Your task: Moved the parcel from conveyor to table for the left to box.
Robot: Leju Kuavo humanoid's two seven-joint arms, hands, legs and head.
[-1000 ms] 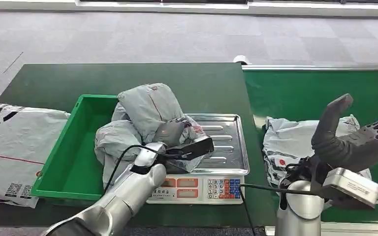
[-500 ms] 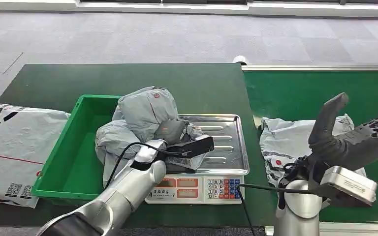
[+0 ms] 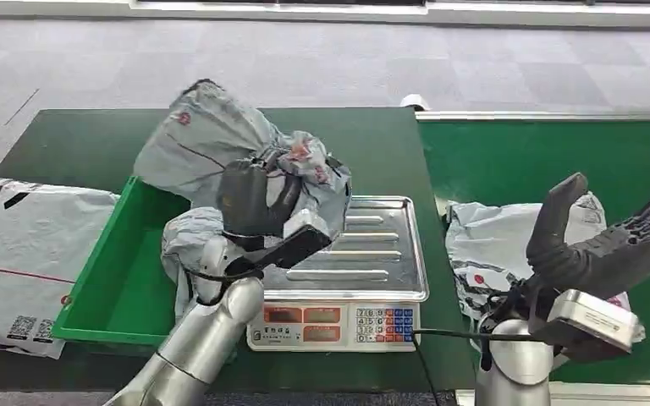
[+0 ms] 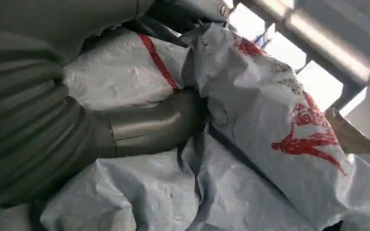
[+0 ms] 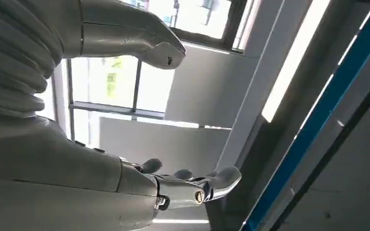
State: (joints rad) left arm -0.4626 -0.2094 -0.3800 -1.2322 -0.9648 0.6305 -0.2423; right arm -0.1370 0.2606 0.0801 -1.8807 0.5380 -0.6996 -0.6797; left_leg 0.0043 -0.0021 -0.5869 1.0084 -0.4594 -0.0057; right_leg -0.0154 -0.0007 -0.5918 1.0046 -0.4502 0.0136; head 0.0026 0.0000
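Note:
My left hand [image 3: 252, 200] grips a grey plastic-wrapped parcel [image 3: 207, 144] with red print and holds it up above the green box [image 3: 101, 279] and the left edge of the scale. In the left wrist view the thumb [image 4: 159, 126] presses into the crumpled grey wrap of the parcel [image 4: 270, 130]. A second grey parcel [image 3: 188, 241] lies in the box at its right side, under the lifted one. My right hand [image 3: 597, 245] hovers open, fingers spread, above another grey parcel [image 3: 495, 241] lying on the green conveyor [image 3: 542, 161].
A steel-topped weighing scale [image 3: 364, 254] with a keypad stands between box and conveyor. A large white printed bag [image 3: 17, 254] lies at the table's left end. A black cable runs from the scale toward my right arm. Grey carpet lies beyond the table.
My left hand has lifted the grey parcel off the scale and pile, raising it up and leftward over the box. The right hand stays open and nearly still.

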